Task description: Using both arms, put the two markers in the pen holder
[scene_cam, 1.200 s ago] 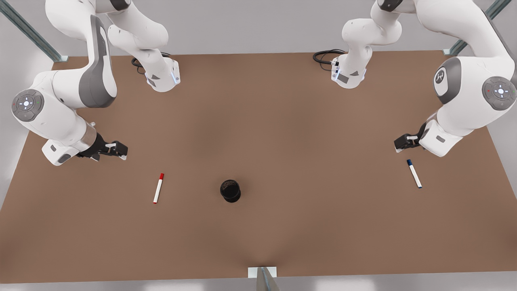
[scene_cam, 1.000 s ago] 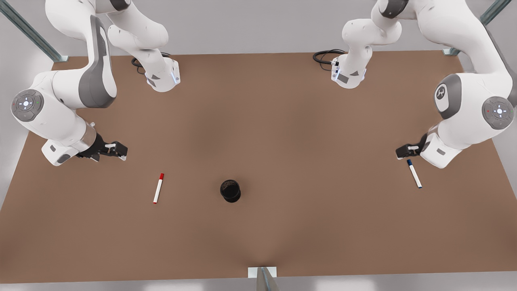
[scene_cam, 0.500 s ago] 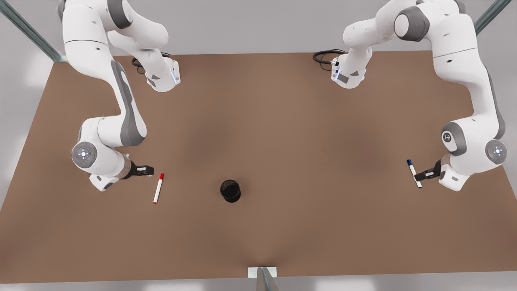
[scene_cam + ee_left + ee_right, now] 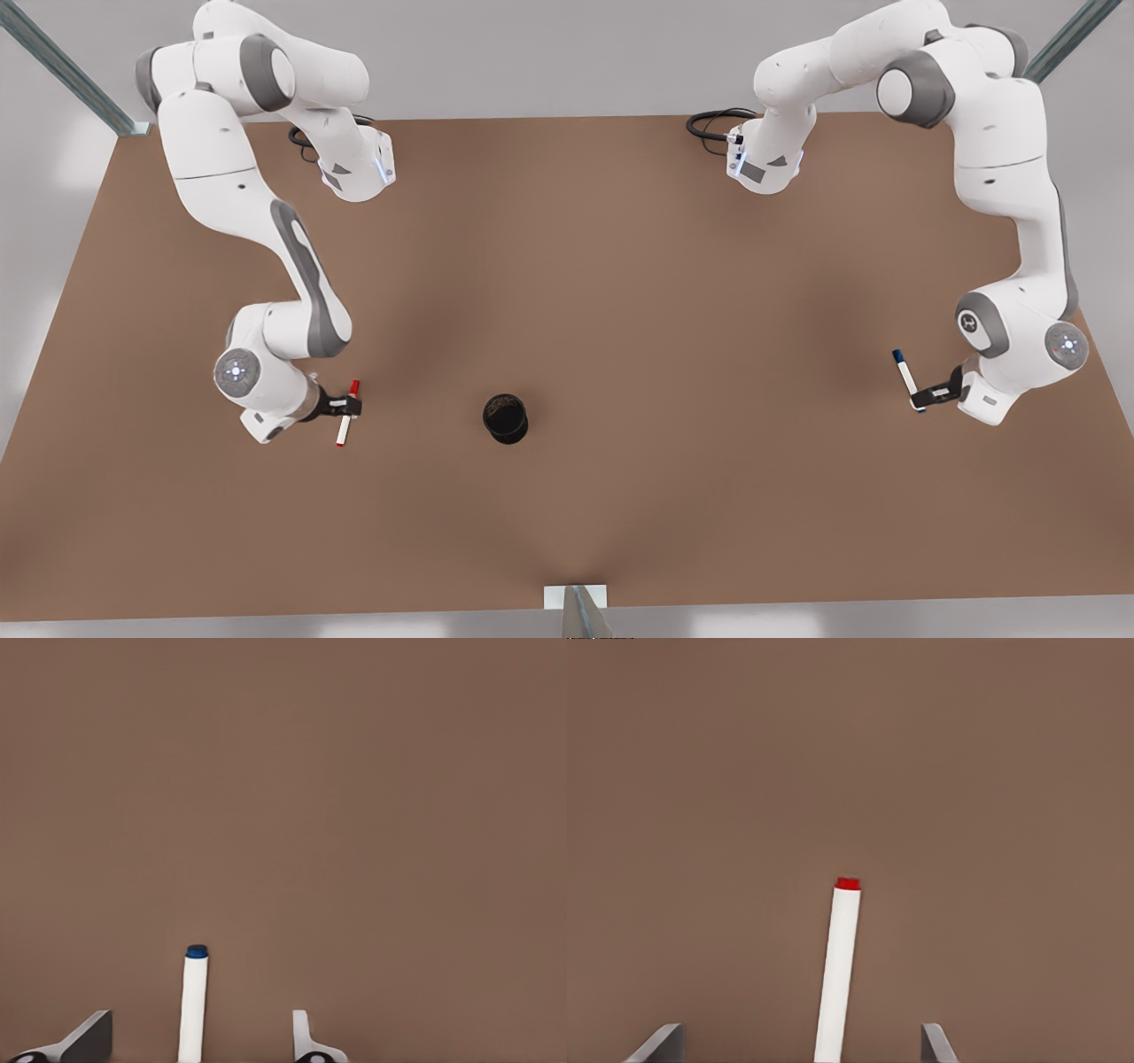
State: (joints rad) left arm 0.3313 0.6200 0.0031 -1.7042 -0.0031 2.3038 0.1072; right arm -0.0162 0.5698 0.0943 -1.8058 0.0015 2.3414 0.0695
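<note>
We see the left claw (image 4: 921,396) down at the bench (image 4: 620,292) on the front view's right, sitting over the lower end of the blue marker (image 4: 904,373), which lies flat with its dark blue cap pointing toward the far edge. From the left wrist view, the blue marker (image 4: 192,1005) runs between the two fingertips (image 4: 306,1038) with brown bench showing on either side of the barrel, so this claw is spread wide and not pinching anything. Over on the front view's left, we find the right claw (image 4: 347,408) low over the middle of the red marker (image 4: 349,411), red cap toward the far side, red end toward the near edge. The right wrist view gives us the red marker (image 4: 838,970) centred between the grey fingertips (image 4: 657,1045), each standing well apart from the white barrel: wide again, no grip. Both markers rest on the bench. The pen holder (image 4: 506,419) stands upright between the two arms, nearer the red marker than the blue one, its speckled inside showing from above. A black cable (image 4: 709,122) coils beside the arm base at the far edge on the front view's right. We can make out no readable writing or brand on the markers, the holder or the arms.
</note>
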